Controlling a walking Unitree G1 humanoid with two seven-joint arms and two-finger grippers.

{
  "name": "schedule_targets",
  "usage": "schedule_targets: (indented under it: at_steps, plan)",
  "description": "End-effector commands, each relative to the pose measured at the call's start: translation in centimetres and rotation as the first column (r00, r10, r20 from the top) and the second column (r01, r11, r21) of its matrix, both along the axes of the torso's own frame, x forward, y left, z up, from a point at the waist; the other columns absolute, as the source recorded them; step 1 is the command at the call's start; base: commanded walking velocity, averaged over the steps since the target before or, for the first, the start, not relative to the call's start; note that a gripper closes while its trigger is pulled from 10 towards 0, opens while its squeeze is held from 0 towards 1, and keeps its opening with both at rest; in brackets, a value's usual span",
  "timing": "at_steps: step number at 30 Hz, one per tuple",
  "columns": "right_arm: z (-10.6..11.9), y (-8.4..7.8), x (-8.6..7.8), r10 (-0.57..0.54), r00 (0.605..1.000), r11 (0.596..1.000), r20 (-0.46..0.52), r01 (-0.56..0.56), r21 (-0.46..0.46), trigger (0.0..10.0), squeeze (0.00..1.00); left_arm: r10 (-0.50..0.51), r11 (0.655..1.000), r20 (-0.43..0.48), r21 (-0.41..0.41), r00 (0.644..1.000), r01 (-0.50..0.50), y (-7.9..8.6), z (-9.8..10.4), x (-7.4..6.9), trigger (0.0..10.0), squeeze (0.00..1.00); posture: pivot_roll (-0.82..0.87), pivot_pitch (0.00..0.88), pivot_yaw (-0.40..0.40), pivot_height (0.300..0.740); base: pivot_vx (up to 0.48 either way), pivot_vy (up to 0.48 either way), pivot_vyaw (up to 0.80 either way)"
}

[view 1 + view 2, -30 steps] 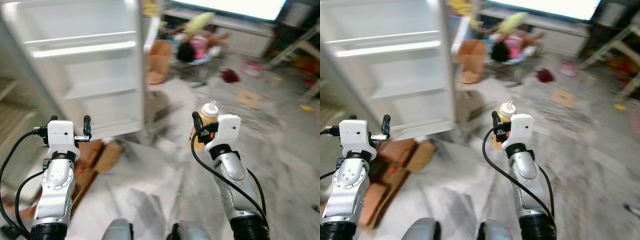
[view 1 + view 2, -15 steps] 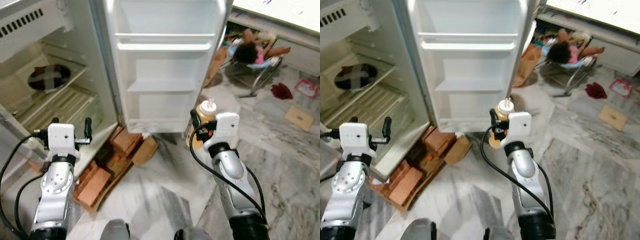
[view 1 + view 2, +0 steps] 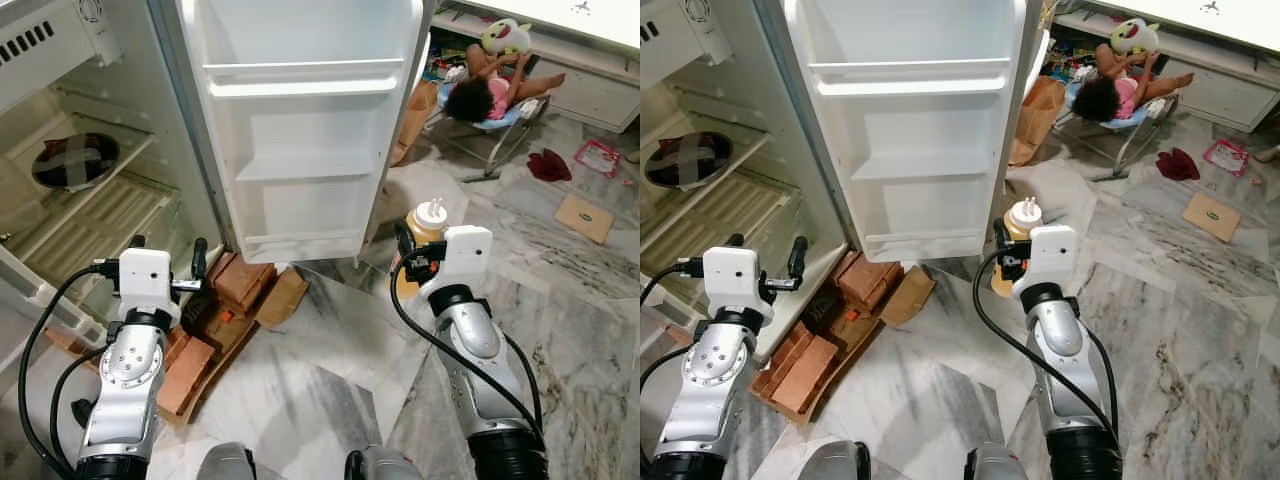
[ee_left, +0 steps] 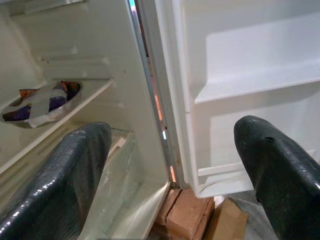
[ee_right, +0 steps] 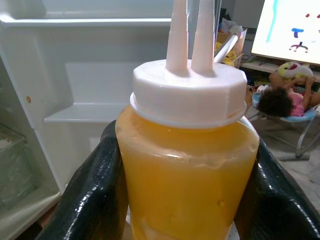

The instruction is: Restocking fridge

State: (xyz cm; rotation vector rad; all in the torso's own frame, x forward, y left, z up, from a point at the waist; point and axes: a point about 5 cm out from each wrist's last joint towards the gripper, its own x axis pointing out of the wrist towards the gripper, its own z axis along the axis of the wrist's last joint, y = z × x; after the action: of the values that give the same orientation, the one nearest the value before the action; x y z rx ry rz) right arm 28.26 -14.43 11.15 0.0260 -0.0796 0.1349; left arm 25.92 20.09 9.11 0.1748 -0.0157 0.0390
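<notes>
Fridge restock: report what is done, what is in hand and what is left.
Done: the fridge door stands open, its shelves bare; a taped bowl sits on an inner shelf.
In hand: the right gripper is shut on the yellow sauce bottle, held upright in front of the door.
Left: the bottle is not yet on any shelf. The left gripper is open, facing the fridge.

Silver jointed arms (image 3: 130, 370), white wrist housings (image 3: 145, 275), looping black cables (image 3: 420, 320), black jaws
</notes>
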Motion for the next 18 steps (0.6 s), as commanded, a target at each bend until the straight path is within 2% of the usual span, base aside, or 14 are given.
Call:
schedule_targets:
  at_steps: [1,11,18]
  plan:
    - [0.51,-0.12,-0.04,-0.009,1.000,1.000,0.022,0.009,0.001,10.0,0.00,-0.005,1.000,0.013,-0.004,1.000,0.005,0.04,0.38,-0.12,10.0,0.00,0.01,0.100,-0.044,0.740,0.266,0.000,0.00]
    - [0.29,-0.02,-0.15,-0.002,1.000,1.000,0.016,0.002,-0.005,10.0,0.00,-0.003,1.000,0.016,-0.007,1.000,0.003,0.21,0.43,-0.17,10.0,0.00,0.01,0.100,-0.045,0.740,0.323,0.000,0.00]
    - [0.13,0.20,-0.36,0.006,1.000,1.000,0.012,-0.006,-0.006,10.0,0.00,-0.013,1.000,0.012,-0.019,1.000,0.013,-0.04,0.36,-0.13,10.0,0.00,0.00,0.101,-0.046,0.740,0.351,0.297,0.00]
